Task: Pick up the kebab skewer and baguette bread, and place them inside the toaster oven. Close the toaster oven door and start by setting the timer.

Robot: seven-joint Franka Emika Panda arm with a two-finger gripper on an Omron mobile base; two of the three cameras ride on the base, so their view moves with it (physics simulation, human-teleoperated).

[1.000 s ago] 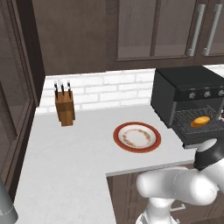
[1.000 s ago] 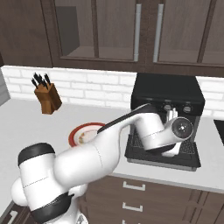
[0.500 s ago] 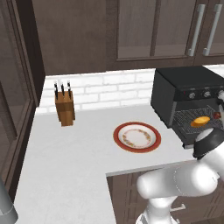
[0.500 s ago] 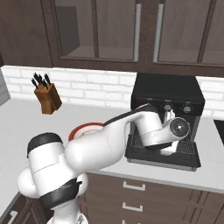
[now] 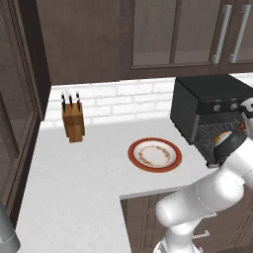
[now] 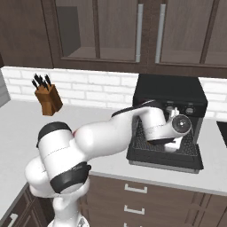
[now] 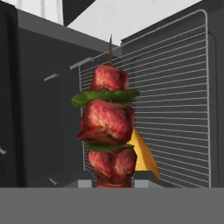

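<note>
The kebab skewer (image 7: 109,127), red meat chunks with green slices between them, stands up from my gripper (image 6: 172,145), which is shut on its lower end. The hand hovers at the mouth of the black toaster oven (image 6: 170,91), just above its door (image 6: 164,158), which lies folded down flat. Behind the skewer runs the oven's wire rack (image 7: 175,87). The golden baguette bread (image 7: 145,158) lies on that rack, partly hidden by the skewer. From the left base view the bread (image 5: 223,137) shows as an orange patch inside the oven (image 5: 207,96).
A red-rimmed plate (image 5: 154,154) sits bare on the white counter left of the oven. A wooden knife block (image 5: 73,120) stands by the brick back wall. Dark cabinets hang above, and drawer fronts run under the counter edge.
My arm has swung its elbow up and toward the oven. The hand has edged slightly higher at the oven mouth with the skewer still in its grip.
</note>
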